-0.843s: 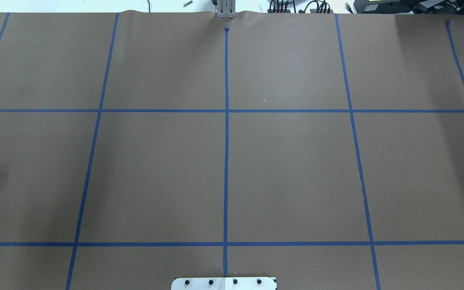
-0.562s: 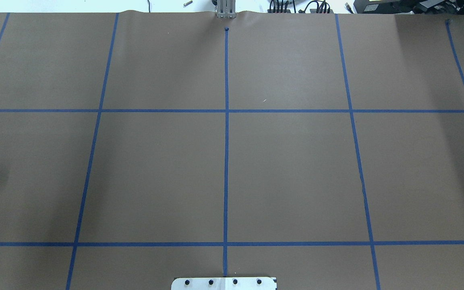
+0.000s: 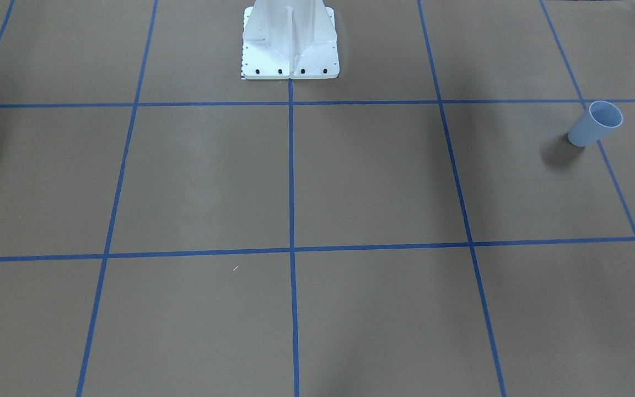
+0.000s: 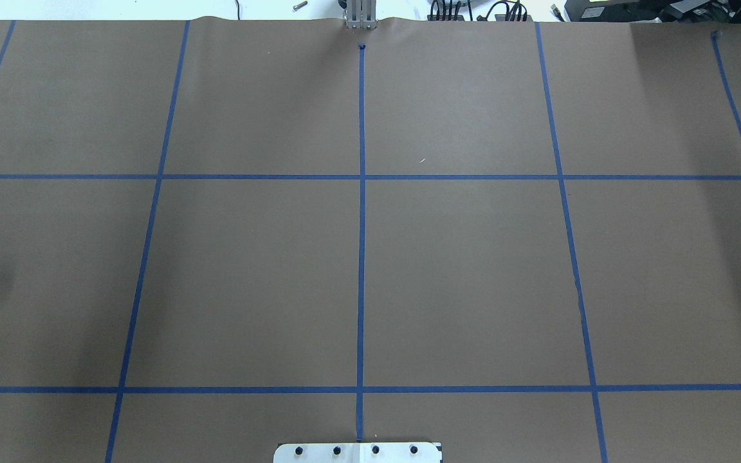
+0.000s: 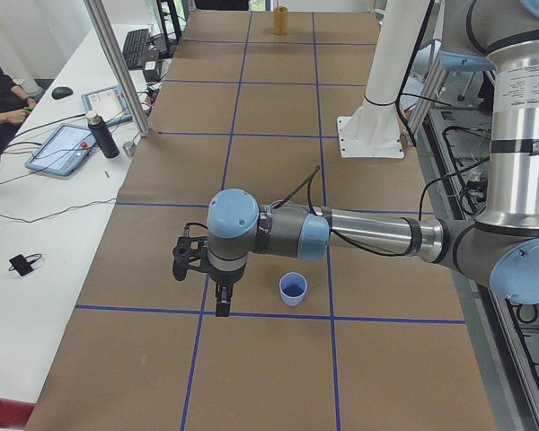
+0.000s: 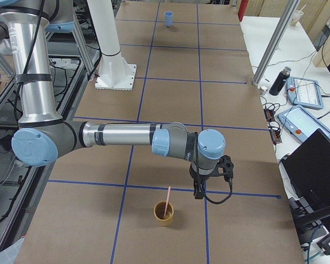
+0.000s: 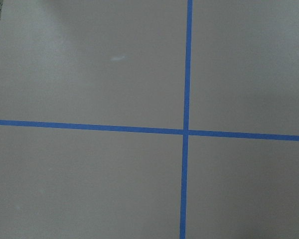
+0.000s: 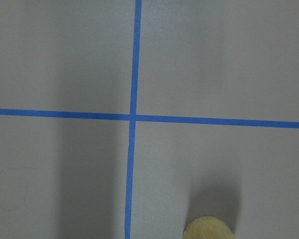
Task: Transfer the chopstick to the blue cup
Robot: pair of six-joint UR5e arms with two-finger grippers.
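Both end cameras look along the worktop [image 5: 269,108]; the steep front camera shares the blue cup [image 3: 593,126] with the left one.

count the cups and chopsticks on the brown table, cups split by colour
blue cup: 1
tan cup: 1
chopstick: 1, pink, standing in the tan cup
total: 3

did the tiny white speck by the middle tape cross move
No. In the overhead view the white speck still lies just above the horizontal tape line, right of the centre crossing.
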